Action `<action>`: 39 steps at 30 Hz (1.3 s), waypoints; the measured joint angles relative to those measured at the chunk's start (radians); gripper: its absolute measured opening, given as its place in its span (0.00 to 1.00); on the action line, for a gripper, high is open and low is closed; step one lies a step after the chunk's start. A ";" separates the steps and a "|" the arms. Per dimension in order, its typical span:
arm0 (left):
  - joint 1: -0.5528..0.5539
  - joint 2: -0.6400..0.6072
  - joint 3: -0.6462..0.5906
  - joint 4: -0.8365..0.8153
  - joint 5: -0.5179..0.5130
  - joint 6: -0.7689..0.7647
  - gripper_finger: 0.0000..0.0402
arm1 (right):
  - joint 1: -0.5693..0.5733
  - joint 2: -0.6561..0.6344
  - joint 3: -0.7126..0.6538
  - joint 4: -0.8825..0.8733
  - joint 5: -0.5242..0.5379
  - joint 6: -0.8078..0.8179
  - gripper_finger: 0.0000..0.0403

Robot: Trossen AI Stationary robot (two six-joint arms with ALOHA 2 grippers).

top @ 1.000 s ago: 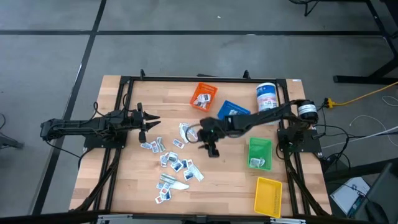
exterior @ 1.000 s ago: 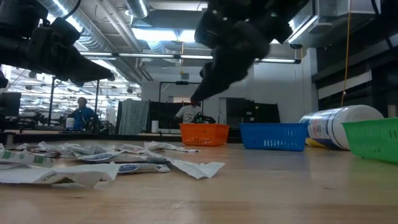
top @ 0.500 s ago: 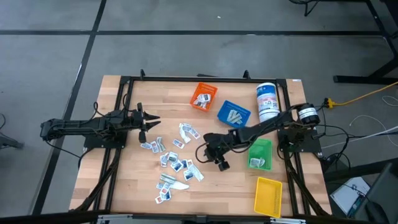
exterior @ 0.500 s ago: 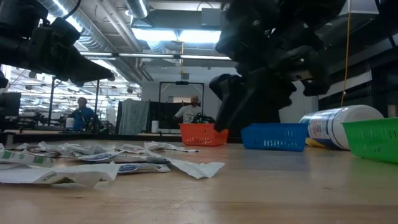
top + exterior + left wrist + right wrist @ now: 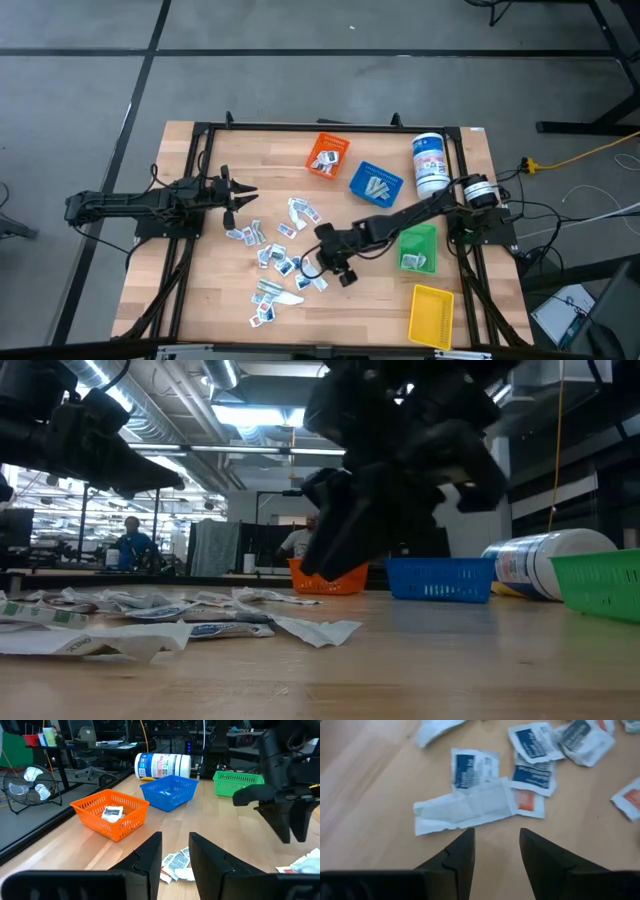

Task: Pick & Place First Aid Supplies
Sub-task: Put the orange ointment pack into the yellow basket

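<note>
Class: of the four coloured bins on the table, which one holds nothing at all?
The yellow bin, nearest the table's front right corner; orange, blue and green each hold packets.

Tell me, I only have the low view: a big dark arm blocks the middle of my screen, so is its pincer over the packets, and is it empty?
Observer: Yes. From above, the right pincer hangs at the right edge of the packet pile, and its wrist view shows open fingers holding nothing.
Operator: What lies right under it?
Observer: A long white packet, flat on the wood just ahead of the fingertips.
Operator: And the left arm?
Observer: The left pincer waits open at the table's left side, off the pile.
Operator: Anything in the orange bin?
Observer: Several packets lie in the orange bin.
</note>
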 joint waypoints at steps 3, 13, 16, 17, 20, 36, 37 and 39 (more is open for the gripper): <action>0.000 0.002 0.000 -0.001 0.000 0.000 0.23 | -0.007 0.000 0.021 -0.023 0.062 0.002 0.38; 0.000 0.003 0.000 0.000 0.000 0.000 0.23 | -0.019 0.000 0.026 -0.064 0.199 0.002 0.38; 0.000 0.004 0.000 0.000 0.000 0.000 0.23 | -0.018 0.000 0.026 -0.067 0.198 0.002 0.38; 0.000 0.004 0.000 0.000 0.000 0.000 0.23 | -0.020 0.000 0.026 -0.068 0.198 0.002 0.38; 0.000 0.004 0.000 0.000 0.000 0.000 0.23 | -0.025 0.000 0.026 -0.068 0.199 0.001 0.38; 0.000 0.003 0.000 0.000 0.000 0.000 0.23 | -0.055 0.000 0.022 -0.086 0.197 0.002 0.38; 0.000 0.004 0.000 0.000 0.000 0.000 0.23 | -0.061 0.000 0.022 -0.087 0.197 0.013 0.38; 0.000 0.004 0.000 0.000 0.000 0.000 0.23 | -0.079 0.000 0.022 -0.085 0.199 0.029 0.38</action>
